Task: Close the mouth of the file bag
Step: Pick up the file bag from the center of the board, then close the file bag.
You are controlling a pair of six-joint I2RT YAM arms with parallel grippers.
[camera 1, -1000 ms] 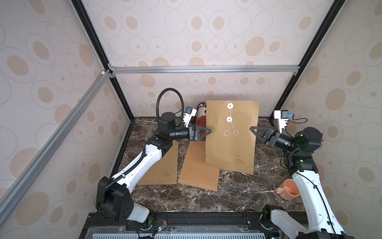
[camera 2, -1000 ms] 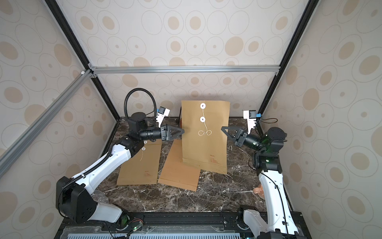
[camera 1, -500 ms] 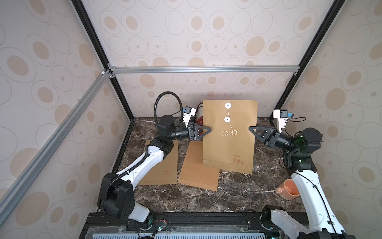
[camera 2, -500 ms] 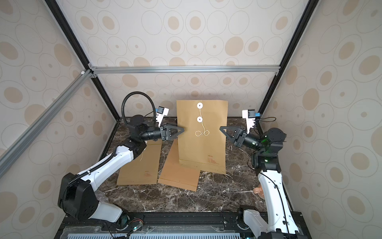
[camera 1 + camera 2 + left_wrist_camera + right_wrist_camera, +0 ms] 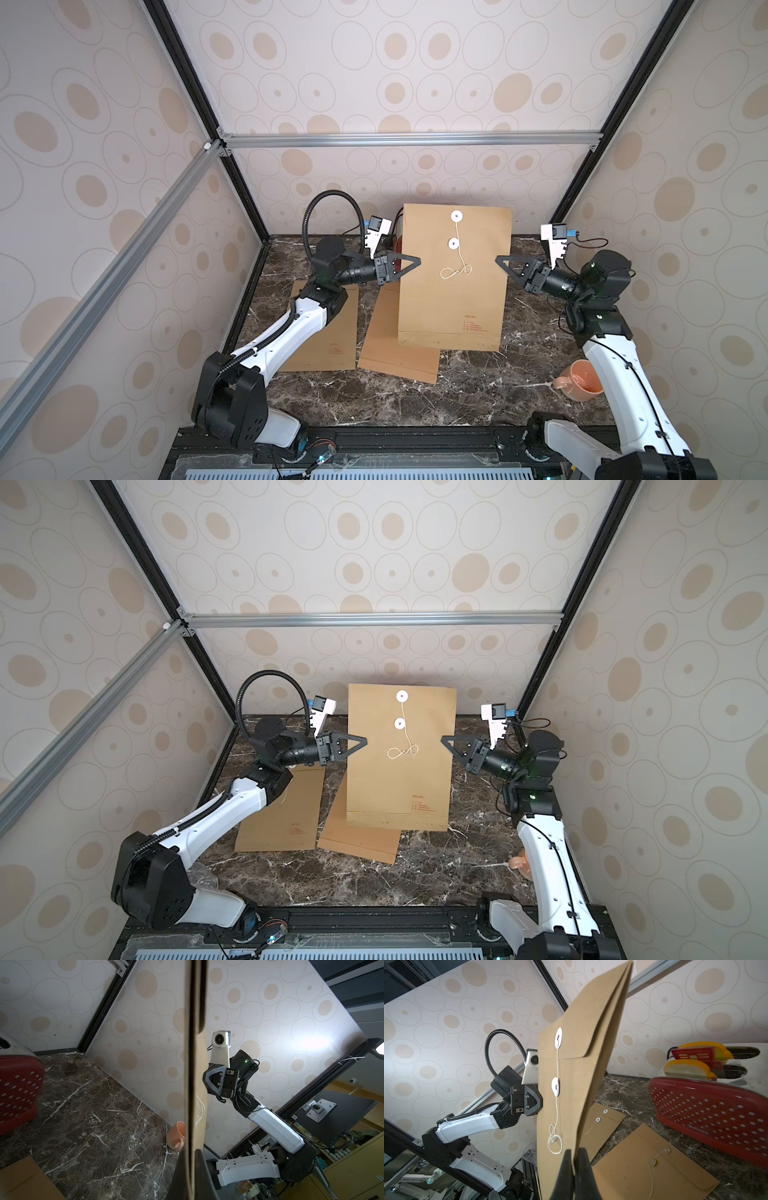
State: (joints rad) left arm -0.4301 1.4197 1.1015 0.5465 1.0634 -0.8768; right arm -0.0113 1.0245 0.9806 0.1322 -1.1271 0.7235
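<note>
A brown file bag hangs upright above the marble table, with its flap folded down. A white string runs from the upper disc past the lower disc and ends in a loose loop. My left gripper is shut on the bag's left edge, and the left wrist view shows its jaws pinching the paper. At the right edge, my right gripper has its jaws tight on either side of the bag.
Two more brown envelopes lie flat on the table under and left of the hanging bag. An orange mug stands by the right arm. A red toaster with bread slices sits at the back.
My left gripper has closed on the bag's left edge. The bag has shifted slightly left and hangs straighter. The right arm has barely moved.
</note>
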